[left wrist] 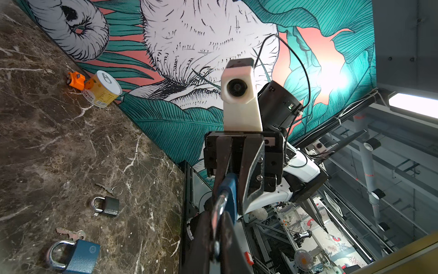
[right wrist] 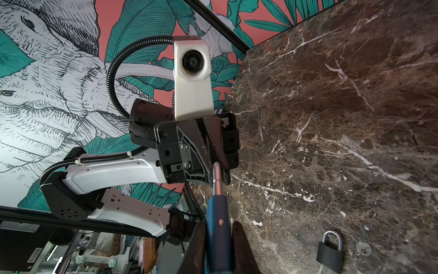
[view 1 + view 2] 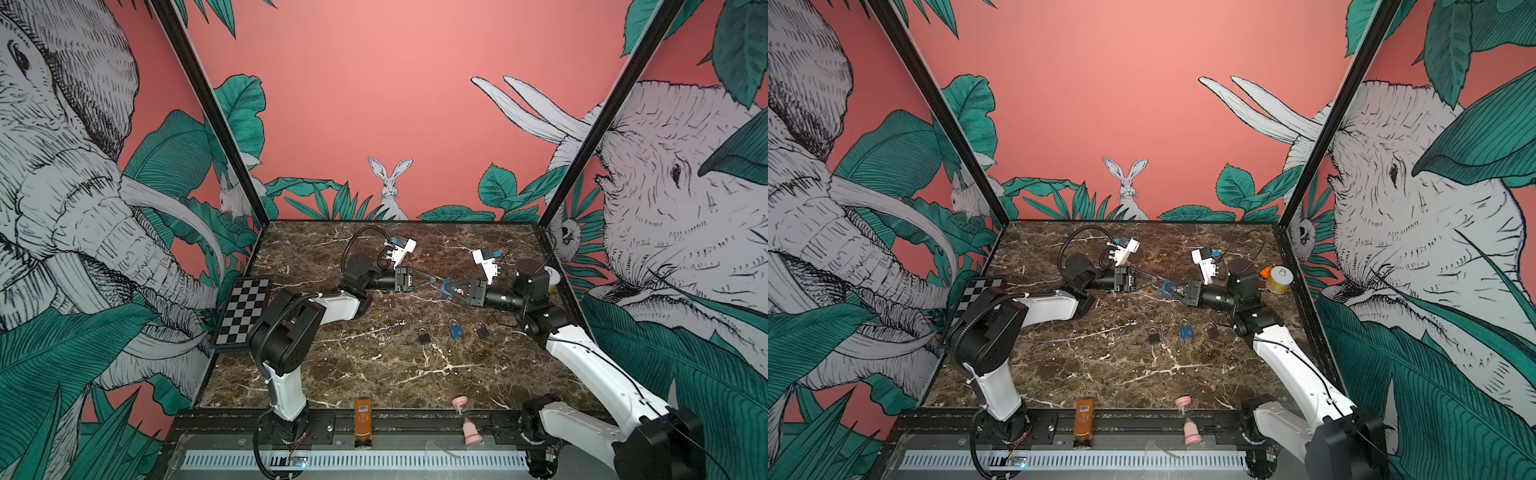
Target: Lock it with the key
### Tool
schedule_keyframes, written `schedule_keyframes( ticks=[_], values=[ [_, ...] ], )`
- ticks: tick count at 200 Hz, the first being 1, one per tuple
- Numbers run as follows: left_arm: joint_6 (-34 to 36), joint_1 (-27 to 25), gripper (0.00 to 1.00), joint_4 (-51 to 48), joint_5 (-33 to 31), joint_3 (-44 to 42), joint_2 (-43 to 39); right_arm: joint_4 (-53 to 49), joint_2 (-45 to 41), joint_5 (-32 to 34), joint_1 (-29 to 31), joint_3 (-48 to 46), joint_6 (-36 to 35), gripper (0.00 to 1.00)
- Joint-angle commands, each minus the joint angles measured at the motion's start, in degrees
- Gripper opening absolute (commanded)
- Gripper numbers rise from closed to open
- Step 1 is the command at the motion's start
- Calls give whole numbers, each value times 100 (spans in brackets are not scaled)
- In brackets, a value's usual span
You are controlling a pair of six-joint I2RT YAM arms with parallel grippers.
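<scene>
A blue padlock hangs in the air above the middle of the marble table, between both grippers. My right gripper is shut on its blue body. My left gripper is shut on its silver shackle, which sticks out of the body towards the left arm. In both top views the two grippers meet tip to tip. No key is in either gripper. One key lies on the table by a second blue padlock, another key by a dark padlock.
Three padlocks lie in a row on the table nearer the front: black, blue, black. A yellow can and an orange toy stand at the right wall. A checkerboard leans at the left edge.
</scene>
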Motion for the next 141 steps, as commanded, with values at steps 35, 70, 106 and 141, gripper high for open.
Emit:
schedule_keyframes(
  ticks=[35, 70, 106, 141],
  values=[
    [2087, -526, 0, -2698, -120, 176, -1334, 263, -90, 263, -5, 78, -246, 0],
    [2003, -857, 0, -2535, -97, 265, -1358, 523, -57, 267, -7, 61, -198, 0],
    [2047, -1197, 0, -2488, -45, 375, -1251, 912, 36, 199, -9, 49, -43, 0],
    [1723, -1437, 0, -1881, 36, 426, -1053, 1065, 218, 195, -7, 97, -40, 0]
  ],
)
